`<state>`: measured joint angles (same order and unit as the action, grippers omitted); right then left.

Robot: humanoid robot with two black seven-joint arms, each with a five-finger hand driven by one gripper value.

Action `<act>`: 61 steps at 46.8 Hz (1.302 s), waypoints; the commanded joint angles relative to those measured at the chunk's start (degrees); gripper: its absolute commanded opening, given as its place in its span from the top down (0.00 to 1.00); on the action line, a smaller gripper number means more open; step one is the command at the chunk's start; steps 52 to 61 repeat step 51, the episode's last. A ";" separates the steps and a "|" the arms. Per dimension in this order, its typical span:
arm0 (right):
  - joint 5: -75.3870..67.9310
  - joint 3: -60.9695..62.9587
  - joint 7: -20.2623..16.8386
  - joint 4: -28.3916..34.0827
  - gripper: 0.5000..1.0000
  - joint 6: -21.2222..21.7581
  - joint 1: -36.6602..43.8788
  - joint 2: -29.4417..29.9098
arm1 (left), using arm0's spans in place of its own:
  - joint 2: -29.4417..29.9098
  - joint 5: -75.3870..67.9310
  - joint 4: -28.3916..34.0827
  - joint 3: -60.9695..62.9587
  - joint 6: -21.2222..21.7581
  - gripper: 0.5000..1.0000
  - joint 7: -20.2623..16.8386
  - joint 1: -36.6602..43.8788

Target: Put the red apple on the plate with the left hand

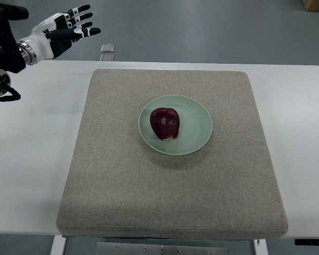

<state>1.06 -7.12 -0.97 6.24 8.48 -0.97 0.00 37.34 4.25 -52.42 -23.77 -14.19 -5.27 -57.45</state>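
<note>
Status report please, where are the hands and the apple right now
Left hand open, raised at far left, holding nothing. Right arm not in view. Red apple on green plate. Nothing in the way.

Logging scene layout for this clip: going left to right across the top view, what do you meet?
Left hand, raised with fingers spread → left edge of the grey mat → red apple sitting on the green plate → bare white table on the right.

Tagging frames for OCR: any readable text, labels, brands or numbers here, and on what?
None readable.
Apple, plate, mat, table: no print.
Left hand: no readable text.
Small floor plate: too small to tell.
</note>
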 commanded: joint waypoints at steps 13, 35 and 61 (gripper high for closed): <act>0.00 0.00 0.00 0.00 0.07 -0.04 0.00 0.00 | 1.07 29.49 3.81 -3.21 -12.71 0.00 11.41 4.01; -0.09 -0.09 0.00 0.26 0.07 0.66 -0.09 0.00 | 1.16 30.47 3.99 -4.35 -12.53 0.00 13.00 6.47; -0.35 -0.09 0.44 0.88 0.07 0.84 -0.17 0.00 | 1.51 30.29 3.72 -4.44 -12.53 0.00 12.82 7.53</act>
